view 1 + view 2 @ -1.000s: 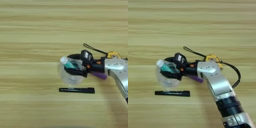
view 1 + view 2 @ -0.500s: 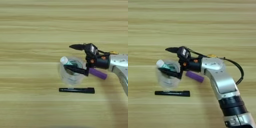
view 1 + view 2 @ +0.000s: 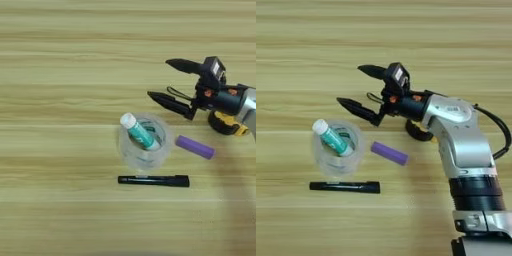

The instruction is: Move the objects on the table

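Bench (image 3: 55,60) filling the frame. Pincer (image 3: 358,86) hovering above centre, fingers spread wide, holding nothing. Tape measure (image 3: 227,125) sitting at right, mostly hidden by the arm. Tape roll (image 3: 145,148) lying at centre, glue stick (image 3: 138,132) leaning inside it. Marker (image 3: 153,180) lying just below; cylinder (image 3: 195,147) lying right of the roll.

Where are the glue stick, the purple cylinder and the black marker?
glue stick (image 3: 140,134), left eye view, on its teal body.
purple cylinder (image 3: 195,147), left eye view, on its middle.
black marker (image 3: 345,187), right eye view, on the middle of its barrel.
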`<act>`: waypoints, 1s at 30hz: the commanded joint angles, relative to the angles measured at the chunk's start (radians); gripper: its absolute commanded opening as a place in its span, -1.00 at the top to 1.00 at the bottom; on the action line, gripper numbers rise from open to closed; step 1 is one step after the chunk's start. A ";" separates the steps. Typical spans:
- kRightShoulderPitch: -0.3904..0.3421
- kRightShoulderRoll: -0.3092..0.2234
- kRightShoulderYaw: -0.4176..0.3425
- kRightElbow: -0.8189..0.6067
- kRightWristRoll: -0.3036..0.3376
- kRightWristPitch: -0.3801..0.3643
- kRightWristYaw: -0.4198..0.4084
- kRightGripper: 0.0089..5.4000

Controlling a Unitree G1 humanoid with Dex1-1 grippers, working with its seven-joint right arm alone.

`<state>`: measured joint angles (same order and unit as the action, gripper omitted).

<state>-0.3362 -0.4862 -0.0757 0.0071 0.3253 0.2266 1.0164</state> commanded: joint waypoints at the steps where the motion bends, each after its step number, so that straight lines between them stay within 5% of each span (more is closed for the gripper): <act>1: -0.094 -0.054 -0.061 0.011 0.015 -0.036 -0.033 -0.99; 30: -0.104 -0.183 -0.111 0.361 -0.110 -0.166 -0.056 -0.99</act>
<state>-0.3587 -0.6038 -0.1518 0.3854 0.2155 0.0969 0.9875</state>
